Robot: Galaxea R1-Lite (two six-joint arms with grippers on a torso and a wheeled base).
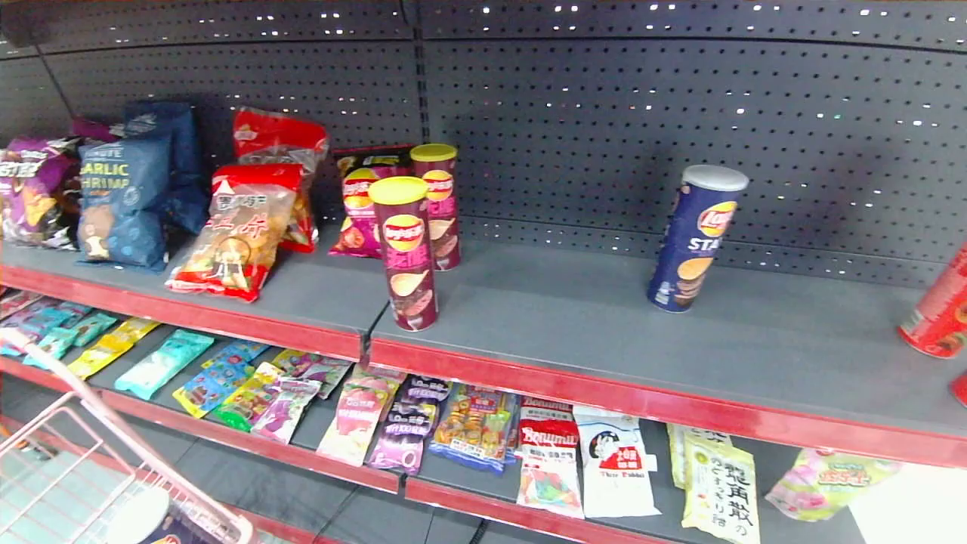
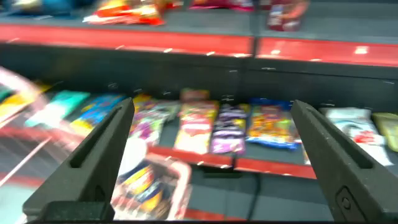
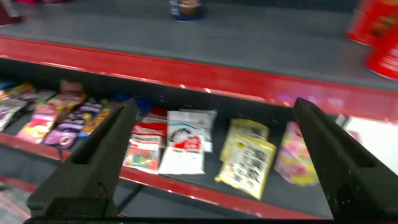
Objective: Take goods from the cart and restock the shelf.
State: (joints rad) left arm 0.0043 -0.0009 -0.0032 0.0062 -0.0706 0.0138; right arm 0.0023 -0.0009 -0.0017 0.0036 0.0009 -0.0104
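The pink wire cart point(image 1: 91, 453) stands at the lower left, with a blue chip can point(image 1: 147, 521) lying in it. In the left wrist view my left gripper point(image 2: 212, 106) is open and holds nothing; it hangs above the cart's corner, where the can point(image 2: 146, 186) lies behind pink wire. My right gripper point(image 3: 216, 104) is also open and holds nothing, facing the lower shelf's packets point(image 3: 183, 146). On the grey upper shelf point(image 1: 574, 325) stand two purple chip cans point(image 1: 406, 253), a blue chip can point(image 1: 695, 238) and a red can point(image 1: 940, 310).
Snack bags point(image 1: 242, 227) fill the upper shelf's left part. Flat candy packets point(image 1: 468, 427) lie along the lower shelf. Red shelf lips point(image 1: 642, 400) jut forward. Bare shelf room lies either side of the blue can.
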